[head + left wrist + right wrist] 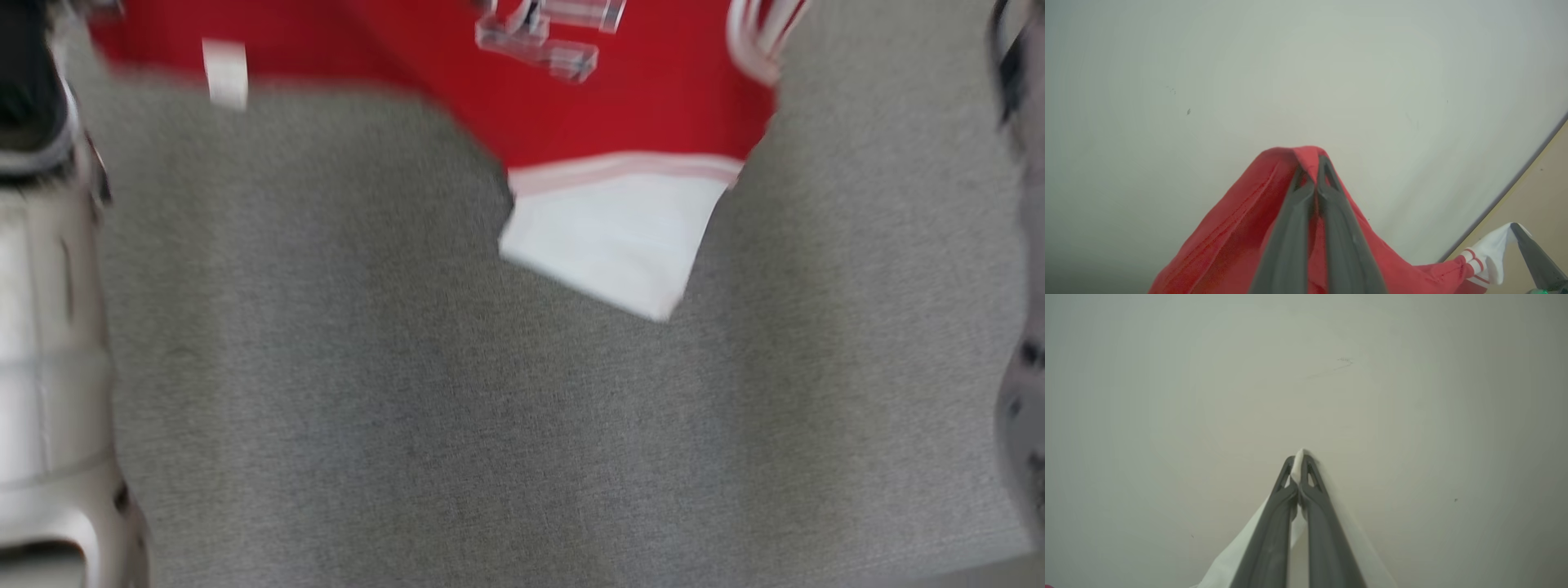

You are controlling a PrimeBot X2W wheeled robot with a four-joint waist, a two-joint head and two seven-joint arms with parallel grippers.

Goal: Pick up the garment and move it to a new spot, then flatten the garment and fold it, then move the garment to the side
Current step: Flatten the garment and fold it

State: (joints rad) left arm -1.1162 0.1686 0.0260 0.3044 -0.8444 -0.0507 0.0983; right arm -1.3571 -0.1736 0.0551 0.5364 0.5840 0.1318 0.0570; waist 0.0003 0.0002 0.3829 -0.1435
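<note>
Garment (637, 106) red, sleeve white, striped band; work surface (367, 392) mottled grey; left end effector (1312, 168) dark grey.

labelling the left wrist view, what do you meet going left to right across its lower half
red cloth body of the garment → left gripper, two long dark fingers shut on the red fold → white sleeve end with red stripes → right gripper, one dark finger at that sleeve's tip

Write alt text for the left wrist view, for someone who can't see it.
Two dark fingers of the left gripper pinch a fold of a red garment before a pale background. At lower right, the right gripper holds its white, red-striped corner.
</note>
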